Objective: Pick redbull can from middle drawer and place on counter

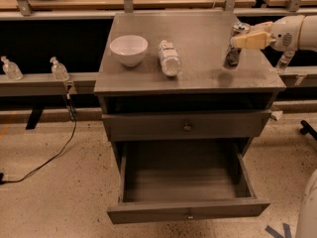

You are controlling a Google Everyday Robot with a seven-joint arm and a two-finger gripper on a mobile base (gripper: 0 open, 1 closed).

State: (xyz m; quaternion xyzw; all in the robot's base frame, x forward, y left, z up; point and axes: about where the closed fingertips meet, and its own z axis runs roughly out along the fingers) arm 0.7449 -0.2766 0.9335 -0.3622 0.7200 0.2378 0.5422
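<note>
The redbull can point(233, 54) stands upright at the right side of the counter point(198, 33), with its base at or just above the surface and a shadow in front of it. My gripper point(243, 39) reaches in from the right edge and is opening around the can's upper part. The middle drawer point(188, 213) is pulled out below a closed drawer point(187, 127), and its floor is empty.
A white bowl point(129, 48) stands on the counter's left side. A clear water bottle point(169, 58) lies on its side near the middle. Small bottles point(58, 69) stand on the left rail and another point(284, 61) on the right. A cable point(49, 157) runs over the floor.
</note>
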